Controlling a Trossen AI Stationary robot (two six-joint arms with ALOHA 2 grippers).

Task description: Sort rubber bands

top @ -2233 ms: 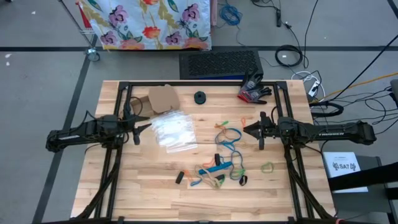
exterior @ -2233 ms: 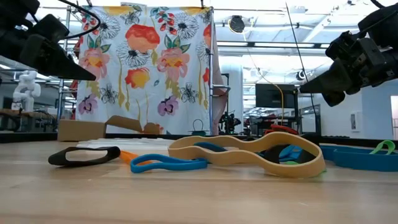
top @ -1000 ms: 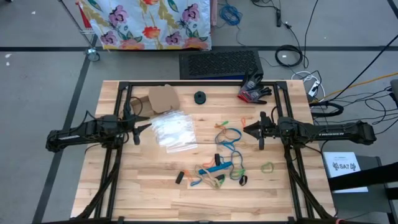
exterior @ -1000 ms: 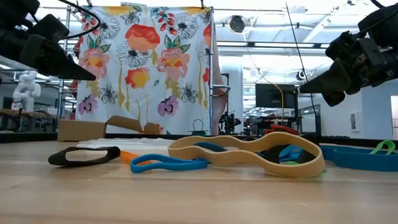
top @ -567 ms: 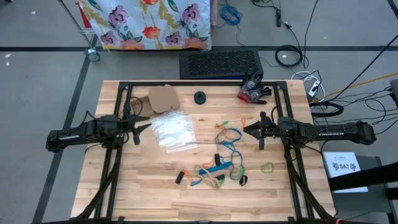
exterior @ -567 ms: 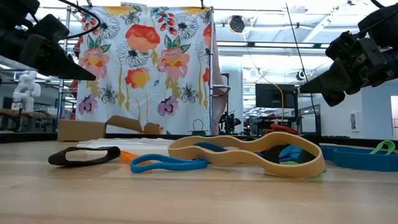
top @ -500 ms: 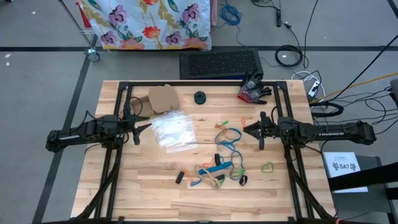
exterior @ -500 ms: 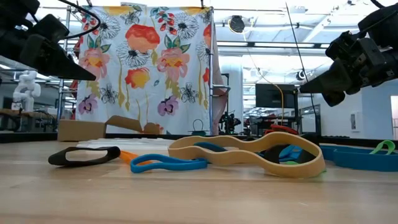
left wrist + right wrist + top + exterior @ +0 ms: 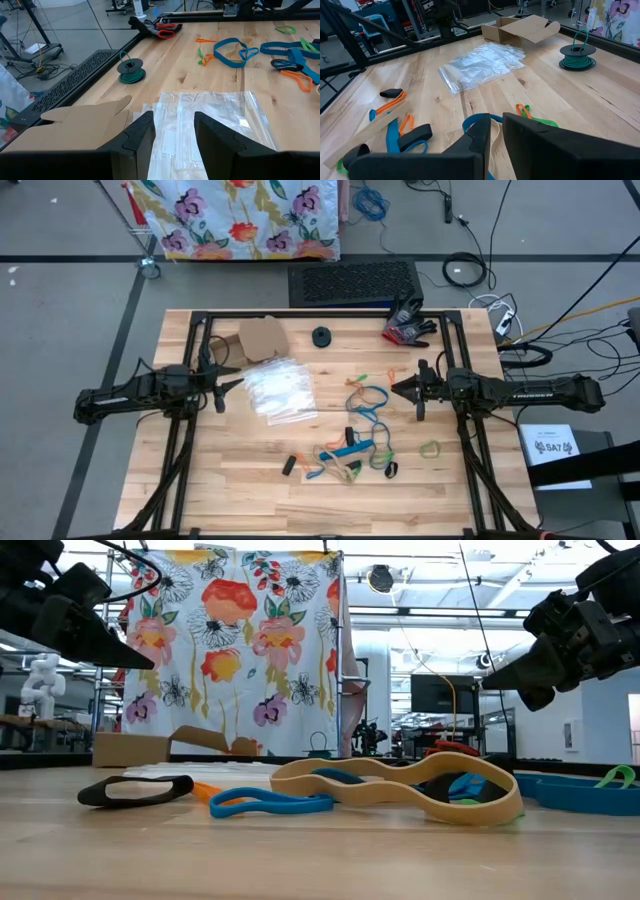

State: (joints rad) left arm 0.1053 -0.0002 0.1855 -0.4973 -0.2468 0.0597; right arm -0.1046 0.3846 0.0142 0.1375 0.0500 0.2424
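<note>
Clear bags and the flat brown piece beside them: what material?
Clear bags: thin glossy plastic film, going by see-through sheets with creases and glare. Brown piece: looks like matte corrugated cardboard, with folded flaps; the corrugation itself is not visible.

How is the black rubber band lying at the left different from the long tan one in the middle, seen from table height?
In the low view, the black rubber band is a short, flattened dark loop, while the tan rubber band is much longer and pale. The black one lies nearly straight; the tan one snakes in waves, with blue bands showing through its openings. The black one lies apart at the left end, the tan one among other bands. Both rest flat on the wooden table, untouched.
</note>
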